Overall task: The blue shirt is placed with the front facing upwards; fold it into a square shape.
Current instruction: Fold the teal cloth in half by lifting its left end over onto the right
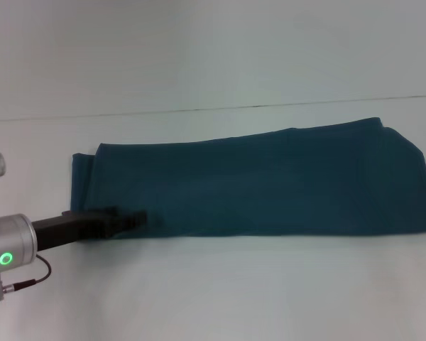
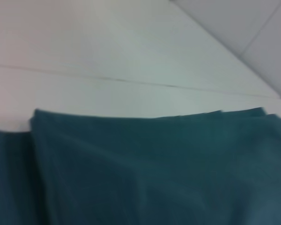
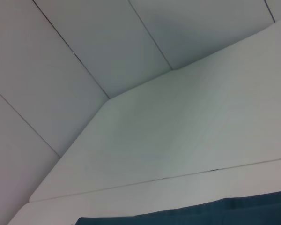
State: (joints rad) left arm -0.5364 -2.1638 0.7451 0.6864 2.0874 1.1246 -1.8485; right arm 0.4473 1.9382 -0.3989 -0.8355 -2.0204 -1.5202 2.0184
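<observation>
Left arm enters low at the head view's left edge, silver wrist ring with a green light, black body reaching rightward. Left gripper (image 1: 131, 219) sits at the near-left corner of the blue shirt (image 1: 270, 185), its tip on or just over the cloth's near edge. Jaws: cannot tell whether apart or together; the dark tip blends into the fabric.

The shirt lies on the white bench (image 1: 213, 298) as a long folded band running left to right. Left end squared off, with a narrow folded strip showing along it. Near edge fairly straight. Far edge rises toward the right and ends in a rounded, bulkier right end close to the picture's right border. No lettering visible on the upward face.

Left wrist view: cloth (image 2: 145, 173) fills the lower part, layered edges visible along its far side, bare bench (image 2: 131, 56) beyond with a thin seam line across it.

Open room: wide bare bench before the near edge and behind the far edge; some to the left of the shirt.

Right gripper just shows at the head view's right edge. The right wrist view shows a strip of the shirt (image 3: 201, 213) at the picture's edge and bare bench (image 3: 178, 140) beyond.
</observation>
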